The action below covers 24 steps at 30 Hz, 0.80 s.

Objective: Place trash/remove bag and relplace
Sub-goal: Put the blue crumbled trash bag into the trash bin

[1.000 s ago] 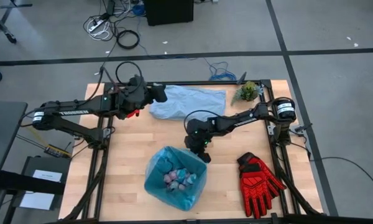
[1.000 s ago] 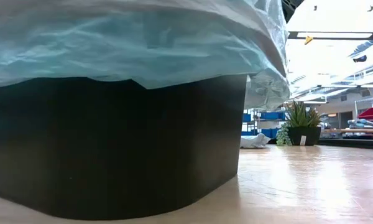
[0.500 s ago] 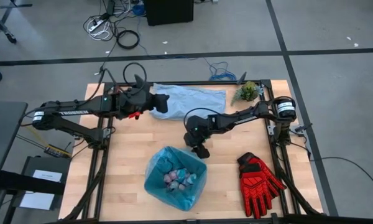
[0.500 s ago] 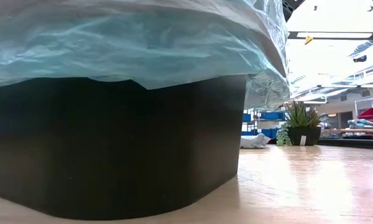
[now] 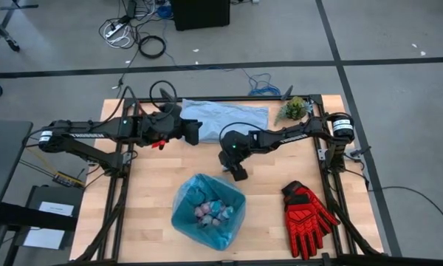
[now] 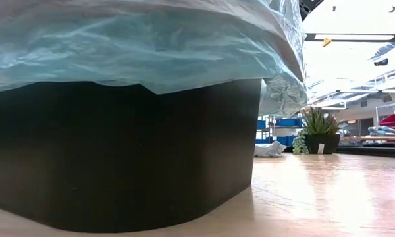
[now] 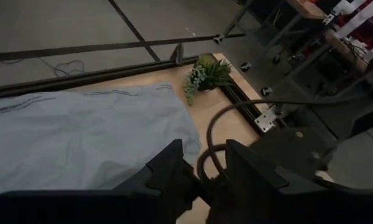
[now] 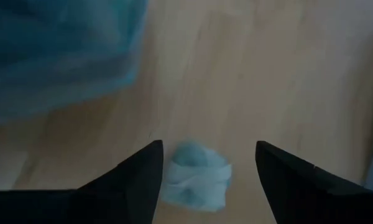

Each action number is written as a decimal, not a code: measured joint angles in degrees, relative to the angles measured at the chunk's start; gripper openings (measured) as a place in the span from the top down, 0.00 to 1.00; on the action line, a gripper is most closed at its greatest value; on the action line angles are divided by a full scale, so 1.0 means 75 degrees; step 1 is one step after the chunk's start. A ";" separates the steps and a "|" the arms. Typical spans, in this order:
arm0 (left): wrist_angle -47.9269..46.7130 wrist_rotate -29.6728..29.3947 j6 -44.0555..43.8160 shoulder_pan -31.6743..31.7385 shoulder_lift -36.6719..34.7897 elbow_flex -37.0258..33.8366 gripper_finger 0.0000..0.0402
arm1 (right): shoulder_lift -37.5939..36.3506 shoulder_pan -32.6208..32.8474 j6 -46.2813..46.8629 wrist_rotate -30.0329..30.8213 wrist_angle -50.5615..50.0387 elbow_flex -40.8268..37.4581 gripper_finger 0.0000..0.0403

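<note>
The right tool [image 5: 238,174] hangs over the wooden surface [image 5: 155,177] just behind the bin, its fingers [image 8: 133,180] spread apart with one pale blue paper wad [image 8: 196,174] lying free on the wood between them. The rest of the trash [image 5: 210,210] sits inside the cyan bag [image 5: 207,212], which lines the black bin [image 6: 118,151]. The left tool [image 5: 194,133] hovers at the grey-blue plastic bag [image 5: 229,117], fingers [image 7: 168,174] partly apart, gripping nothing visible.
</note>
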 joint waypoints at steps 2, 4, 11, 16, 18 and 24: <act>-0.0014 -0.0003 -0.0055 -0.0013 0.0000 0.0000 0.67 | 0.0000 -0.0059 -0.0009 -0.0212 -0.0137 0.0000 0.40; -0.0046 -0.0005 -0.0111 -0.0013 0.0000 0.0000 0.67 | 0.0043 -0.0102 -0.0004 -0.0448 -0.0194 0.0000 0.41; -0.0089 -0.0203 -0.0139 -0.0013 0.0000 -0.0003 0.67 | 0.0421 -0.0182 -0.0052 -0.0640 -0.0215 -0.0119 0.43; -0.0093 -0.0288 -0.0179 -0.0013 -0.0003 -0.0006 0.67 | 0.0651 -0.0208 0.0024 -0.0753 -0.0149 -0.0105 0.49; -0.0081 -0.0323 -0.0246 -0.0016 0.0000 -0.0006 0.67 | 0.0659 -0.0219 0.0085 -0.0820 -0.0140 -0.0105 0.53; -0.0026 -0.0379 -0.0448 -0.0144 -0.0003 -0.0009 0.67 | 0.0662 -0.0219 0.0198 -0.0850 -0.0047 -0.0105 0.62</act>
